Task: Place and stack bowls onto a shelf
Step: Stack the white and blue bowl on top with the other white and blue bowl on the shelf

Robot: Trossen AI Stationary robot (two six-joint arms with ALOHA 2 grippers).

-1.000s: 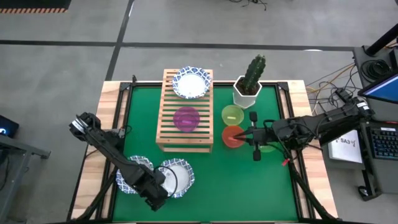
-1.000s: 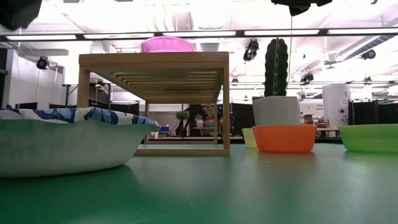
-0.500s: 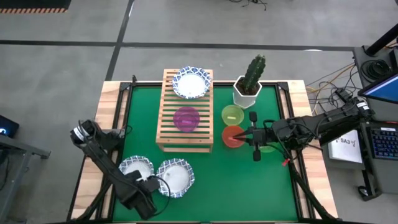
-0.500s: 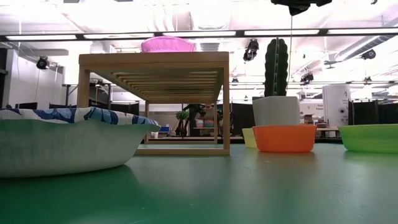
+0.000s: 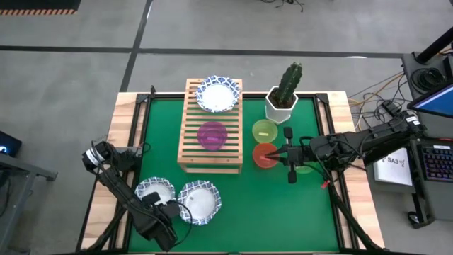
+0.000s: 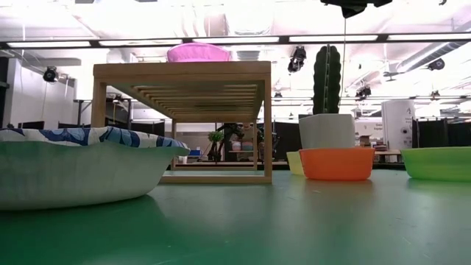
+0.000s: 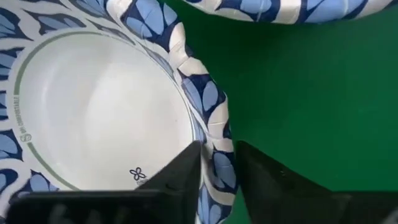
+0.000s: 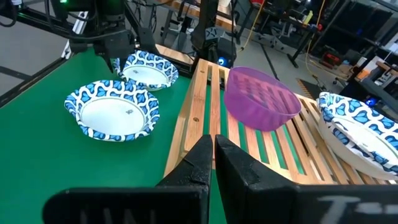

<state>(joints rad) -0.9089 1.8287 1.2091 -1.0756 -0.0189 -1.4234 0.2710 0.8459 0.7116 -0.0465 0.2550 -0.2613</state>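
The left pincer sits low at the near-left corner of the green counter, its fingers narrowly parted and straddling the rim of the left blue-rimmed bowl, one finger inside the white well and one outside on the patterned edge; whether they already press on it I cannot tell. That thin, wavy rim is the main worry: a pinch taken so close to the edge may let the bowl tilt or slip out once lifted, and it looks light enough to swing. A second blue-rimmed bowl lies just beside it to the right, so a skewed lift could drag or knock it. The shelf stands toward the far middle of the counter and already carries a purple bowl at its centre and another blue-rimmed bowl at its far end; a carried bowl coming in too low could strike the shelf's near edge or nudge the purple one. The right pincer hovers above the red-orange bowl to the right of the shelf, fingers close together and empty, with the yellow-green bowl and the cactus pot beyond it; if both arms head for the shelf together they might crowd each other there.
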